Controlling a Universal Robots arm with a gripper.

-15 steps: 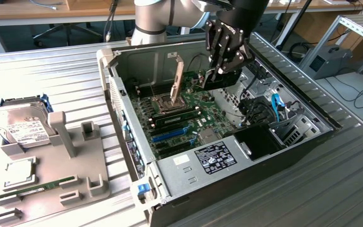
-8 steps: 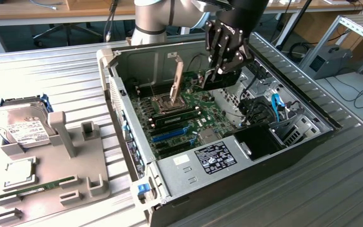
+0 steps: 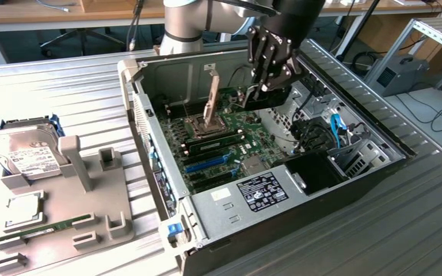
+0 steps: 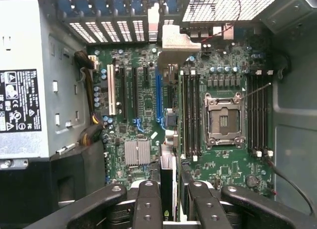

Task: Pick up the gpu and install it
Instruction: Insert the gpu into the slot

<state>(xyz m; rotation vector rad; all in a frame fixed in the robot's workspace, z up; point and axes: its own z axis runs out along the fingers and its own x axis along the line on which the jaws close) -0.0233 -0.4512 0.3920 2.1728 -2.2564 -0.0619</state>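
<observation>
The gpu (image 3: 265,99) hangs inside the open computer case (image 3: 140,115), above the green motherboard (image 3: 240,129), with my gripper (image 3: 270,85) shut on it from above. In the wrist view the gpu (image 4: 168,164) shows edge-on as a thin card running away from my gripper (image 4: 171,202), held between the black fingers (image 4: 147,206). Its silver end bracket (image 4: 174,42) points toward the case's rear slot openings. The card sits above the board, roughly in line with and just beside the long blue slot (image 4: 159,98). Whether it touches the board I cannot tell.
A power supply (image 3: 263,192) fills the case's near end. The CPU socket (image 4: 223,117) stands open with memory slots on both sides. Cables (image 3: 332,129) lie toward the exterior view's right. Outside the case, a grey fixture (image 3: 67,224) carries a hard drive (image 3: 23,152) and a memory stick (image 3: 44,230).
</observation>
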